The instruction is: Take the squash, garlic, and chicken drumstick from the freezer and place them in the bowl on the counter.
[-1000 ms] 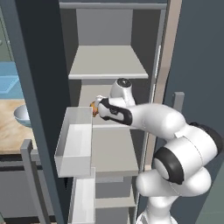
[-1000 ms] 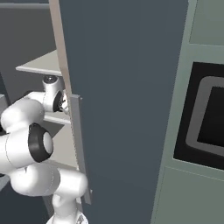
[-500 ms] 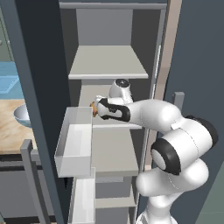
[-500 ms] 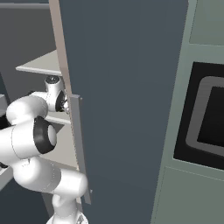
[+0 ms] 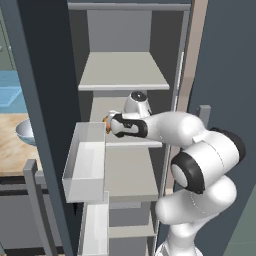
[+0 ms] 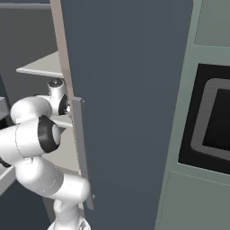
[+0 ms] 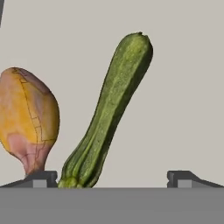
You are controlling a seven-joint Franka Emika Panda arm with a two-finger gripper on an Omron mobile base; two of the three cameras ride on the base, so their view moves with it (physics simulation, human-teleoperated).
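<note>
Hand view: gripper point(image 7: 111, 177) released, fingertips point(image 7: 40, 177) standing wide at the bottom edge. Squash point(image 7: 109, 111) lies on the pale freezer shelf point(image 7: 188, 87), long axis running from lower left of centre up to upper centre, stem end just inside the left tip. Chicken drumstick point(image 7: 27, 116) sits at the left, narrow end right at that same tip. Judgement: squash is off-centre toward the left tip; drumstick crowds the closing path. Left base view: hand point(image 5: 125, 124) reaches into the freezer point(image 5: 45, 60), mid-frame.
</note>
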